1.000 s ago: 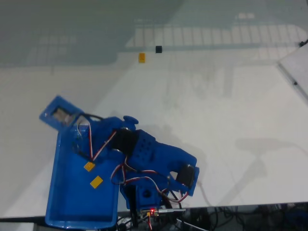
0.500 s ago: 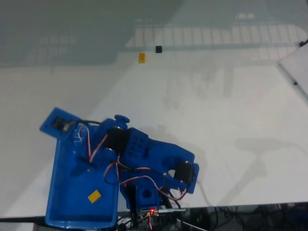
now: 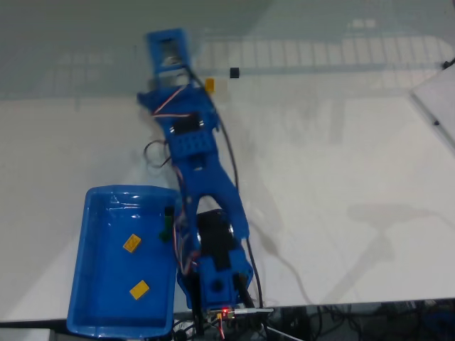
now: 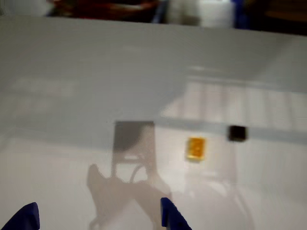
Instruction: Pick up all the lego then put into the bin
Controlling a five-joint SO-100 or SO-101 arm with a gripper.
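Your gripper (image 4: 96, 218) is wide open and holds nothing, so it is ready to grab. The yellow lego (image 4: 195, 148) and black lego (image 4: 236, 132) sit on the desk (image 3: 341, 142) just ahead. Four more lie in the bin (image 3: 96, 284).

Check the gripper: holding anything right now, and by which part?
Nothing is held. In the wrist view the gripper is open, its fingers spread over bare table. The yellow brick and black brick lie ahead on the table, untouched.

A white table (image 3: 341, 142) with a white board (image 3: 437, 106) at its right edge.
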